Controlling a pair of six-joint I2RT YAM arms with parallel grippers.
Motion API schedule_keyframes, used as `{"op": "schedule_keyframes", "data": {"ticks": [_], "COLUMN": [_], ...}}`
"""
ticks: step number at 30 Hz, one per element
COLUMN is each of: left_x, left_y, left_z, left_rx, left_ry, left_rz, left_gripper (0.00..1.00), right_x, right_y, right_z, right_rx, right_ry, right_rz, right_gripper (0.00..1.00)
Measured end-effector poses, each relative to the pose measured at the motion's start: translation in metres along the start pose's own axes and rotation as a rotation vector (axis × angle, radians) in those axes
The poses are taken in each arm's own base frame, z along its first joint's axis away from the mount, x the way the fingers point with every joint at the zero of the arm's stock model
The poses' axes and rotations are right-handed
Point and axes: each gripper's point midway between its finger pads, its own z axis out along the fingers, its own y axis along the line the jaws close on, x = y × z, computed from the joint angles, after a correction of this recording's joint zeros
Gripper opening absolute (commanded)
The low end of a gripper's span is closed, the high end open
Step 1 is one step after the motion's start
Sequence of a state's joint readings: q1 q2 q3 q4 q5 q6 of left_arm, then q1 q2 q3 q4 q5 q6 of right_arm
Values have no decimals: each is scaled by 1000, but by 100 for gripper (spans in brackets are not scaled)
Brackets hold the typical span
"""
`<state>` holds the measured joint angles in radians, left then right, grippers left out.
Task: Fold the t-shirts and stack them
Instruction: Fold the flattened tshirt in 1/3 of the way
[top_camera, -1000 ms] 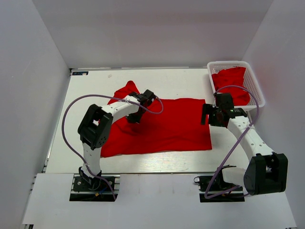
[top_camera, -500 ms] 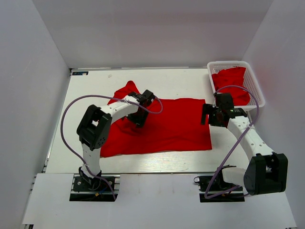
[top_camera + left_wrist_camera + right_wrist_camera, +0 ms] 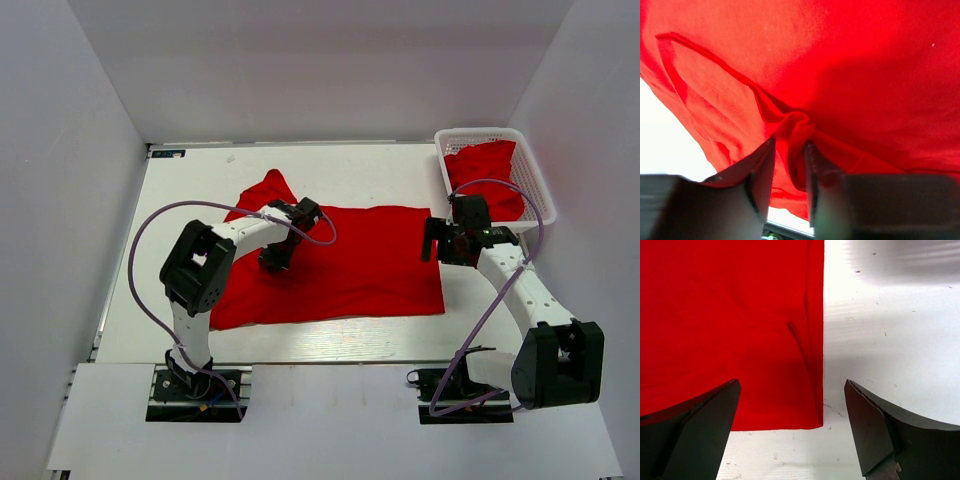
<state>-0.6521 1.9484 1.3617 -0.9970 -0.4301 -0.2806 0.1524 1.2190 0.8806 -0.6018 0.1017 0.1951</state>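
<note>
Left tool [image 3: 789,145]: jaws pulled in close with a bunched ridge of red cloth between the two fingers [image 3: 762,172], which were still closing on it. Wrinkles fanned out from the ridge, and it was about to grip the spread t-shirt [image 3: 350,262]. The left wrist view was nearly all red cloth, with a sliver of white surface at lower left. In the top view the ridge sat in the left part of that shirt, inboard of its left edge. The left arm was curled over the cloth.

Right tool [image 3: 791,382]: jaws wide apart, nothing between them. It hung over the shirt's right edge, just short of the shirt's near-right corner. One finger was over red cloth, the other over bare surface [image 3: 890,315]. Couldn't tell whether either fingertip touched down. That edge lay straight and flat, with one short crease just inside it.

The spread t-shirt lay open across the middle of the surface, running from left of centre to right of centre. Its near hem ran roughly parallel to the surface's near edge, with a strip of white between them. On its left side a peaked flap of cloth stuck out toward the far edge.

Second t-shirt [image 3: 487,172]: crumpled inside the white basket [image 3: 478,133]. The basket stood in the far right corner of the surface, apart from the spread shirt and just beyond the right tool.

A purple cable [image 3: 135,250] looped out from the left arm toward the left edge, and another looped over the right arm.
</note>
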Motion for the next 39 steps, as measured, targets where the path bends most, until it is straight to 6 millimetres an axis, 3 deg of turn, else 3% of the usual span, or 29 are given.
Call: {"op": "schedule_keyframes", "data": {"ticks": [4, 5, 13, 24, 39], "left_x": [-1, -2, -5, -43, -72], "left_y": [0, 0, 5, 5, -2], "left_z": [0, 0, 1, -8, -3], "left_rx": [-3, -5, -36, -33, -21], "left_ry": [-6, -6, -24, -159, -264], "left_rz": [-9, -10, -41, -103, -117], "left_gripper": [10, 0, 0, 0, 0], "right_x": [0, 0, 0, 0, 4], "right_y": [0, 0, 1, 1, -1], "right_z": [0, 0, 0, 0, 5], "right_rx": [-1, -1, -5, -6, 6], "right_ry": [0, 0, 1, 1, 26], "right_rz": [0, 0, -1, 0, 3], "right_gripper": [90, 90, 90, 90, 90]}}
